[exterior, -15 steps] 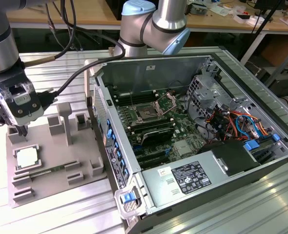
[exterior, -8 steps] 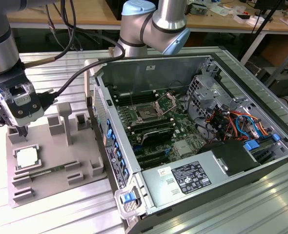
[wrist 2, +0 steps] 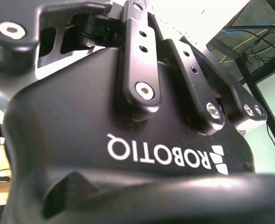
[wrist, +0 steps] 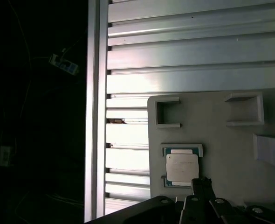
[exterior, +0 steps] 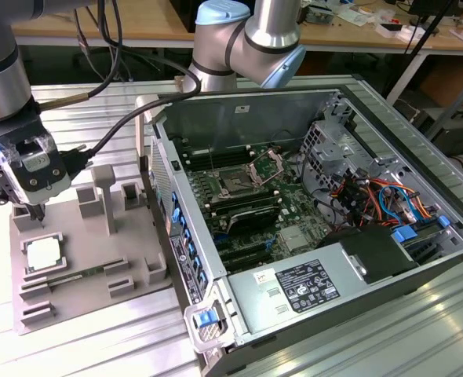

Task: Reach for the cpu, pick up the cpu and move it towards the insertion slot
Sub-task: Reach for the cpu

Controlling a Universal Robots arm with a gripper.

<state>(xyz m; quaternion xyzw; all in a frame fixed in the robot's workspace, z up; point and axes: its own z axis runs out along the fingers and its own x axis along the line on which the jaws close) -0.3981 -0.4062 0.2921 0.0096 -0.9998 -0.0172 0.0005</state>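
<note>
Exterior view: I am watching the gripper [exterior: 37, 209] hovering just above the cpu [exterior: 45, 255], which is lying flat in a recess of the grey fixture plate [exterior: 98, 267] at the exterior view's left. The insertion slot [exterior: 238, 182] is sitting well apart, inside the open computer case [exterior: 239, 118].
Second wrist view: I am seeing the gripper's black body close up; released or clenched, I cannot tell.
First wrist view: the cpu [wrist: 182, 168] is resting in its pocket, the gripper's tip just beside one corner.
</note>
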